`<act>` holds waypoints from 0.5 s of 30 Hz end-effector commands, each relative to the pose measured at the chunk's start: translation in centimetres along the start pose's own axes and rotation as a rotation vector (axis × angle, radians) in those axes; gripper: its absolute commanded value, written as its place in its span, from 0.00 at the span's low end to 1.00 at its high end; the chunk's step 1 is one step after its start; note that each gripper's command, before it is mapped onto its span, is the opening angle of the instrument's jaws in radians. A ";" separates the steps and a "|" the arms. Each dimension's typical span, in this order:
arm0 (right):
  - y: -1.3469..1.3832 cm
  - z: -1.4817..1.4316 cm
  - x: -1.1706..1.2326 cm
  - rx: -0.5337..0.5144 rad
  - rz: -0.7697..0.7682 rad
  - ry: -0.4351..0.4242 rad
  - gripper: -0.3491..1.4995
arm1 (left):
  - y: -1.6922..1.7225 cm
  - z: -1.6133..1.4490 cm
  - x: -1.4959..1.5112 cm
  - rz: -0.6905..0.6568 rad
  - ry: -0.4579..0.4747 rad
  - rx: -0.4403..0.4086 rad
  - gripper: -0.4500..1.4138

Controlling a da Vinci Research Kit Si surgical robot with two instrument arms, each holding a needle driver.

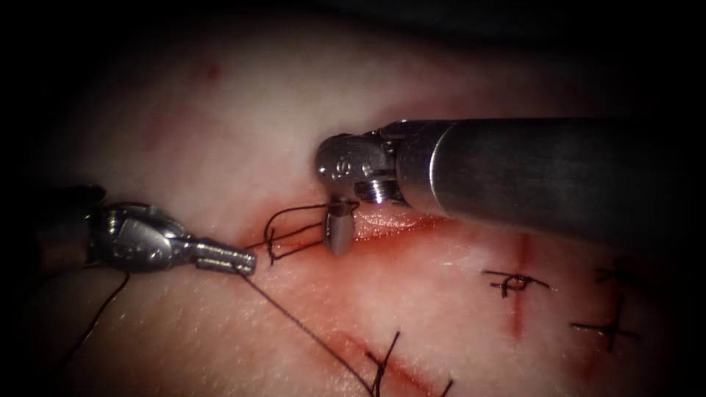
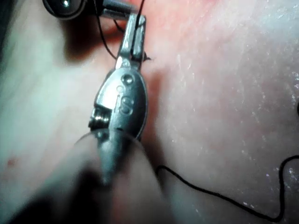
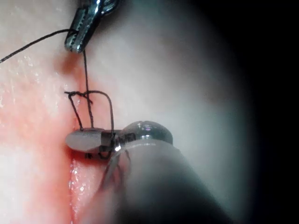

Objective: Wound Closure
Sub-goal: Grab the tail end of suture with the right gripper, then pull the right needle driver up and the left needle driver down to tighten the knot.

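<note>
1. My left claw (image 1: pixel 234 259) is clamped shut on the thread (image 1: pixel 294 317), gripping it at the tips, left of the cut (image 1: pixel 397 224).
2. From that claw one strand of thread runs away across the tissue (image 1: pixel 243 132) toward older stitches, and another trails off behind the claw's body.
3. My right claw (image 1: pixel 339 234) points down at the left end of the cut. Its jaws look pressed together with a loop of thread (image 1: pixel 294 220) wrapped around them near the hinge; I cannot tell whether they pinch the thread itself.
4. Between my two claws lies a small knot (image 1: pixel 271 246); strands from it run to the right claw and toward the left claw.
5. I cannot make out the needle, so I cannot say where it lies.
6. Red fluid (image 1: pixel 412 229) pools along the cut just beside and under my right claw.
7. My right shaft (image 1: pixel 544 176) lies over the tissue beyond the cut and hides it.
8. Finished stitches with cut thread ends (image 1: pixel 515 281) sit on the far side of my right claw, well apart from the knot; more (image 1: pixel 386 360) sit beyond my left claw's long strand.
</note>
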 end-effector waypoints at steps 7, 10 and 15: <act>0.20 -0.09 0.35 -0.006 -0.027 0.087 0.00 | 0.23 0.16 0.01 0.001 -0.026 0.015 0.00; 0.30 -0.08 0.40 -0.014 -0.027 0.127 0.00 | 0.39 0.22 0.04 -0.004 -0.033 0.014 0.00; 0.44 -0.13 0.39 -0.038 -0.022 0.202 0.00 | 0.63 0.31 0.15 -0.005 -0.050 -0.004 0.00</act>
